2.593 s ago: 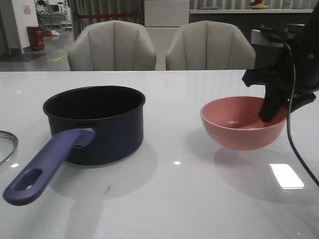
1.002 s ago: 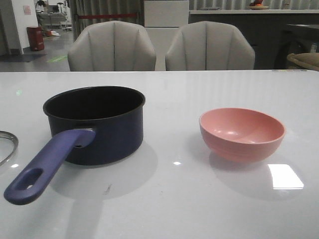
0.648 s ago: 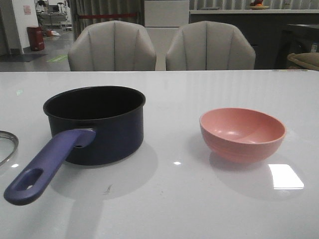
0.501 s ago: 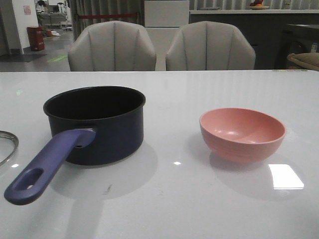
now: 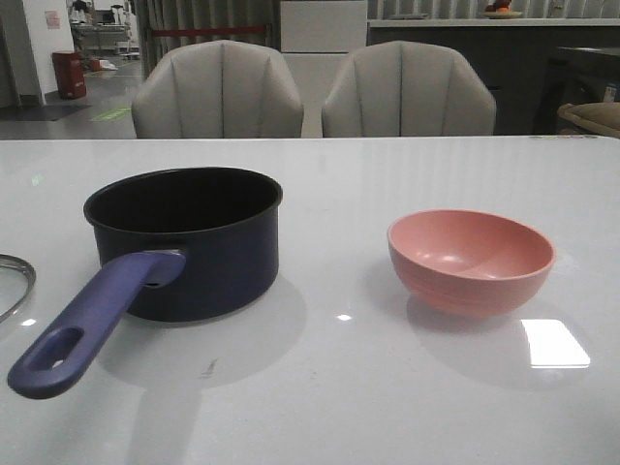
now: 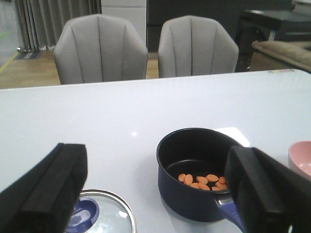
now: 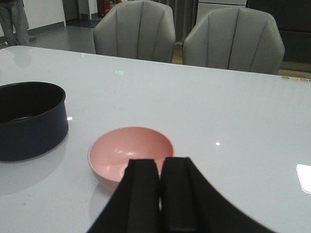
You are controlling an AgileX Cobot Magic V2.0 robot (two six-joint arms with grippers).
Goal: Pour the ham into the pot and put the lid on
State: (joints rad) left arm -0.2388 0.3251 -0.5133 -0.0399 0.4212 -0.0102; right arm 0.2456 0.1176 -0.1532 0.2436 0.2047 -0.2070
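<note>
Left gripper point(image 6: 160, 194) spread wide, empty, above the table point(image 5: 387, 387) near the lid point(image 6: 99, 213) lying flat beside the pot point(image 5: 184, 242). Right gripper point(image 7: 160, 194) pressed together, seemingly empty, in front of the pink bowl point(image 5: 471, 260). Ham point(image 6: 204, 180) inside the pot.

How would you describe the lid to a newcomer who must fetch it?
Start at the white table and find the dark pot with the long purple handle. The lid lies flat on the table beside that pot, on the side away from the pink bowl. Only it is clear glass with a metal rim and blue knob.
</note>
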